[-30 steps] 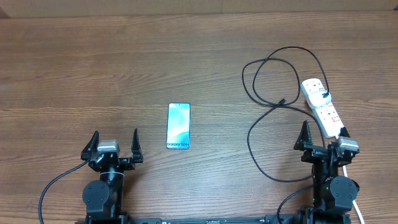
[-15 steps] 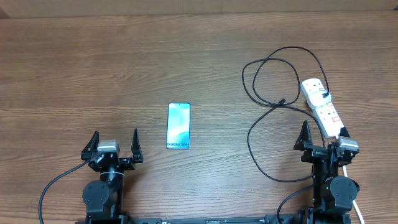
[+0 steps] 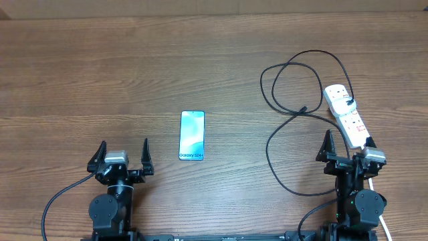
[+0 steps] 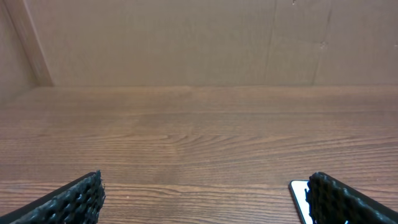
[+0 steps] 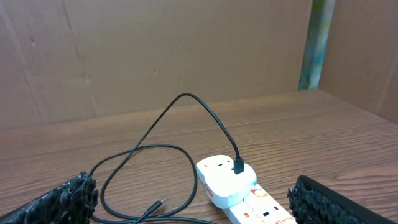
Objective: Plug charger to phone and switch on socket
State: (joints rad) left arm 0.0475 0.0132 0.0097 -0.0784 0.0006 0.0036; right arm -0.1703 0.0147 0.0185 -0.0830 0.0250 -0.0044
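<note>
Overhead: phone [image 3: 192,135] flat at 2 o'clock of left gripper [image 3: 123,155], socket [image 3: 346,114] at 12 of right gripper [image 3: 348,148], charger [image 3: 267,152] loops at 11, both grippers wide & empty; right wrist cam shows charger seated in socket's end, plus cardboard wall [image 5: 155,50] behind wood table [image 3: 100,67].

A brown wood-grain table [image 3: 100,67] spreads wide (evenly lit, no harsh shadows), backed by plain brown cardboard wall panels [image 4: 186,37].

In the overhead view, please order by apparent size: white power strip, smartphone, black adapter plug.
White elongated power strip: largest.
Slim blue-screened rectangular smartphone: second.
Small black adapter plug: smallest.
</note>
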